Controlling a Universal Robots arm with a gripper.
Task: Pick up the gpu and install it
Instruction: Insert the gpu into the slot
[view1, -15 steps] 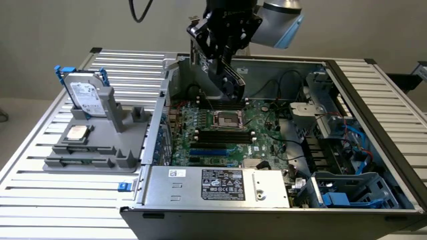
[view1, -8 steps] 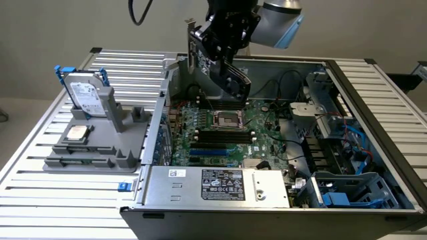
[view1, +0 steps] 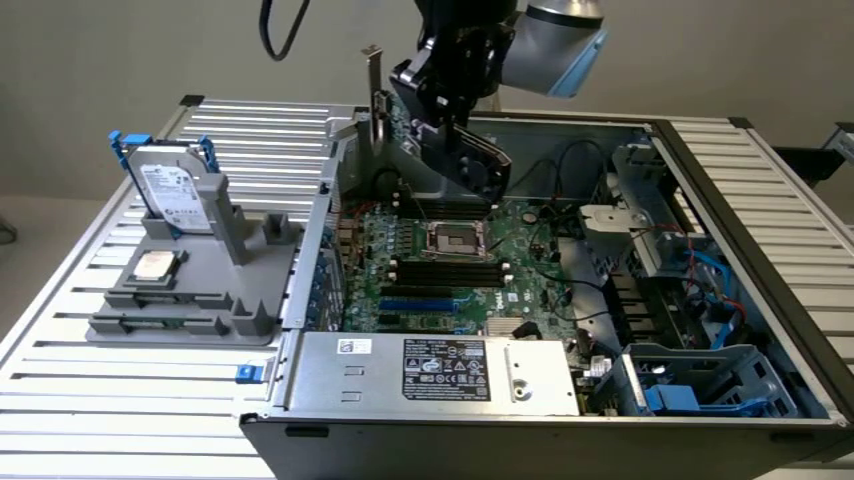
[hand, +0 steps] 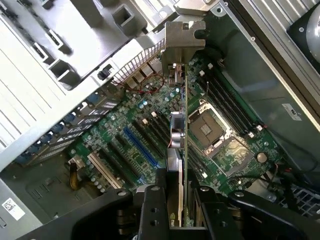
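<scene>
My gripper (view1: 447, 105) hangs above the open computer case (view1: 747, 250), shut on the gpu (view1: 478, 162). The card is held on edge over the motherboard (view1: 441, 270), with its silver end bracket (view1: 375, 95) toward the case's rear wall. In the wrist view the gpu (hand: 183, 135) is seen edge-on running away from my gripper (hand: 179, 210), its bracket (hand: 185, 42) at the far end. It floats above the board between the blue expansion slot (hand: 142, 147) and the CPU socket (hand: 207, 127), clear of both. The fingers (hand: 152, 212) press on its two faces.
On the exterior view's left, a grey fixture (view1: 187, 300) holds a silver hard drive in a blue frame (view1: 174, 190) and a small square CPU chip (view1: 156, 265). The power supply (view1: 441, 370) spans the case's near side. Drive bays and blue cables (view1: 707, 380) crowd the right.
</scene>
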